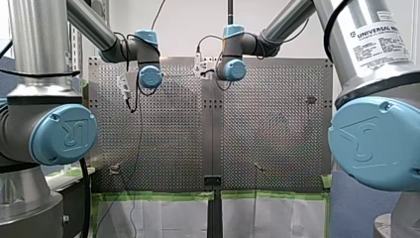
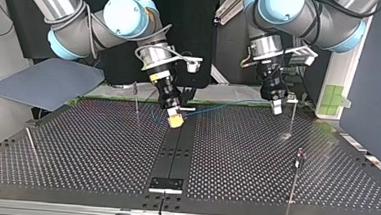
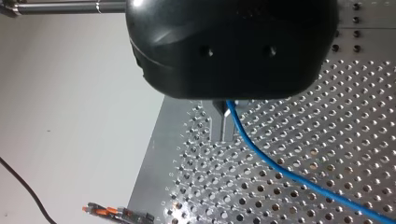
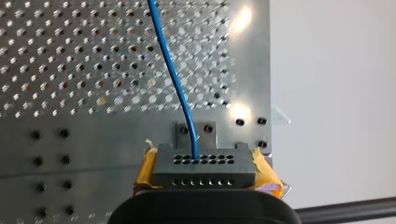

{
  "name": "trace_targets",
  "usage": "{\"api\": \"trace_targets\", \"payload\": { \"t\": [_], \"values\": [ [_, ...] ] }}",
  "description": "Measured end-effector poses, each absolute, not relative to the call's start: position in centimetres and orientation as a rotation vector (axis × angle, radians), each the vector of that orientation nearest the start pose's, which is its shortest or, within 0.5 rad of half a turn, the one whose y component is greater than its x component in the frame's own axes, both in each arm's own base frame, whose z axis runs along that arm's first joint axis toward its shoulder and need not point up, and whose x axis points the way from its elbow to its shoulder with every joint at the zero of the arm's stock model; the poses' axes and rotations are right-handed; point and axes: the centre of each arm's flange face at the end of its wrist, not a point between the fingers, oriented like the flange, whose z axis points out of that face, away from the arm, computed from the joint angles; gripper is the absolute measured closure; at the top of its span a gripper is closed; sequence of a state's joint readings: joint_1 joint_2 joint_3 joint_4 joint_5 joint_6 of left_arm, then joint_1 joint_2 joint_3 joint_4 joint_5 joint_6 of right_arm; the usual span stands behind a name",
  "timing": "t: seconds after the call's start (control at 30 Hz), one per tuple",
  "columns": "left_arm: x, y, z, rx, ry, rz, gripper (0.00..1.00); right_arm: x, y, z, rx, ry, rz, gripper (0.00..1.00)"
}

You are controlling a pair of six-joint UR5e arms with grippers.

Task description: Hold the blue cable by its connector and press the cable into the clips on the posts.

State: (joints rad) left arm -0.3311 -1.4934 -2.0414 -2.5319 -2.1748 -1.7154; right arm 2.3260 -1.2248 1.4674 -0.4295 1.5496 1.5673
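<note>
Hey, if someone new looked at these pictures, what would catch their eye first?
Probably the blue cable, stretched above the far side of the perforated table in the top view, between my right claw and my left claw. In the right wrist view it leaves a dark connector clamped between yellow pads.

My left claw [image 3: 226, 122] is mostly hidden behind its black housing [image 3: 233, 46], the blue cable [image 3: 299, 180] runs off the edge, and the clips [image 2: 301, 154] on the posts [image 2: 294, 181] are too small to tell.
</note>
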Motion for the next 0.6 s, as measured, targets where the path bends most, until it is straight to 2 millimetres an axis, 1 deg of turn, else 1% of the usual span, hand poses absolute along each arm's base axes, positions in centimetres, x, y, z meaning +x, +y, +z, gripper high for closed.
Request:
{"api": "trace_targets", "payload": {
  "t": [0.1, 0.23, 0.4, 0.6],
  "values": [
    [38.3, -21.0, 35.6, -0.382, 1.345, 0.020, 1.00, 54.5, -37.5, 39.5, 1.559, -0.638, 1.895, 1.00],
    [38.3, -20.6, 35.9, -0.390, 1.338, 0.026, 1.00, 54.9, -37.5, 40.0, 1.555, -0.629, 1.905, 1.00],
    [38.6, -19.8, 36.4, -0.408, 1.321, 0.023, 1.00, 56.4, -36.4, 40.9, 1.556, -0.601, 1.938, 1.00],
    [39.4, -18.3, 36.8, -0.415, 1.309, 0.027, 1.00, 58.0, -35.6, 41.0, 1.558, -0.587, 1.959, 1.00]
  ]
}}
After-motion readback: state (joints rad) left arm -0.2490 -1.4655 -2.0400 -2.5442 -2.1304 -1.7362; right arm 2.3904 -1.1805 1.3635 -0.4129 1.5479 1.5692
